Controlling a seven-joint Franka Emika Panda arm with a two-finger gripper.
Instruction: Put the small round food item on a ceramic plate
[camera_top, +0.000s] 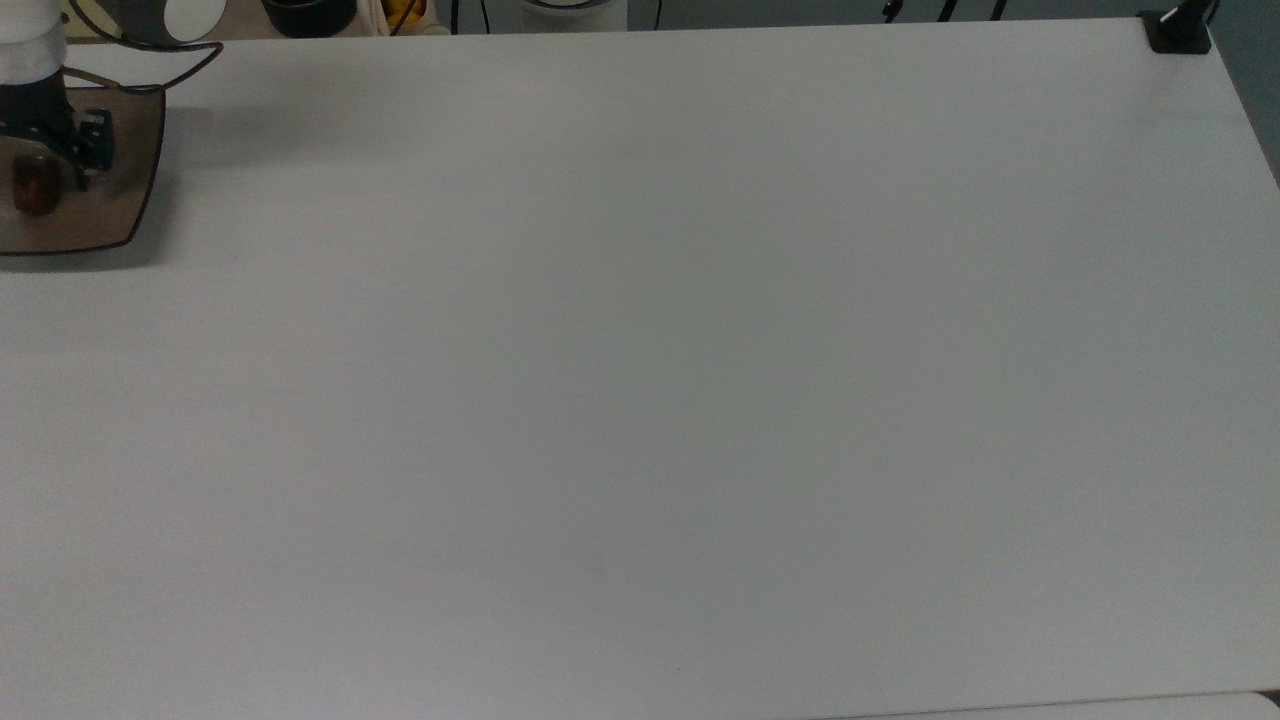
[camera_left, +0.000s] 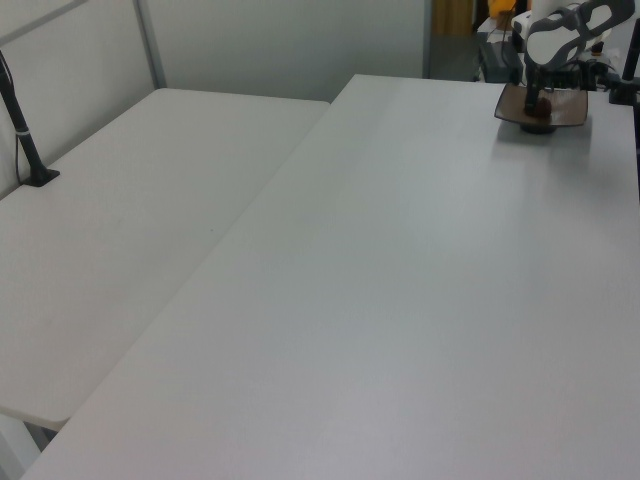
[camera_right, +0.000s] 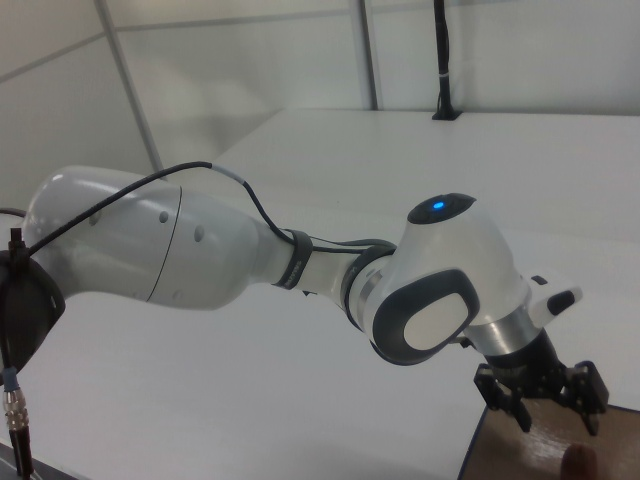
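The white table (camera_top: 640, 360) stretches wide. At the top view's left edge sits the ceramic plate (camera_top: 115, 215). Above it hangs the gripper (camera_right: 553, 408), jaws spread and empty. The small round food item (camera_top: 35, 185) lies on the plate.

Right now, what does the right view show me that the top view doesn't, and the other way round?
The right view alone shows the arm's big white body and a blue light on the wrist. The top view alone shows the whole wide white table and a black clamp at its far corner. Both show the gripper, open and apart from the small round food item, which lies on the ceramic plate.
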